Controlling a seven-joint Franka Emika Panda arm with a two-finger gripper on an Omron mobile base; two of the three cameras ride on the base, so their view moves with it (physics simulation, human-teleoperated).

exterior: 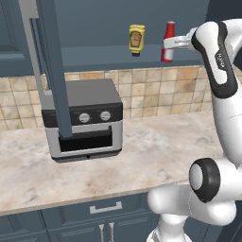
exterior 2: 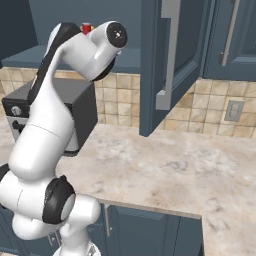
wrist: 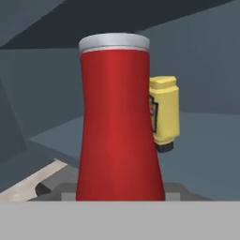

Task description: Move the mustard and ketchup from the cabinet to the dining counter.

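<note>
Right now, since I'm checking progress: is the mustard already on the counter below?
No, the mustard stands on the open cabinet shelf, left of the ketchup.

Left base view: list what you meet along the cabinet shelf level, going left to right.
Open cabinet door → mustard → ketchup → gripper at the ketchup → the robot arm.

A rendered home kitchen is shown: a marble-look surface (exterior: 156,151) is backed by beige wall tiles (exterior: 156,90), blue-grey wall cabinets (exterior 2: 235,35) with bar handles are hung above, drawers (exterior: 104,208) are fitted below, and a toaster oven (exterior: 87,118) is set on the surface.
</note>
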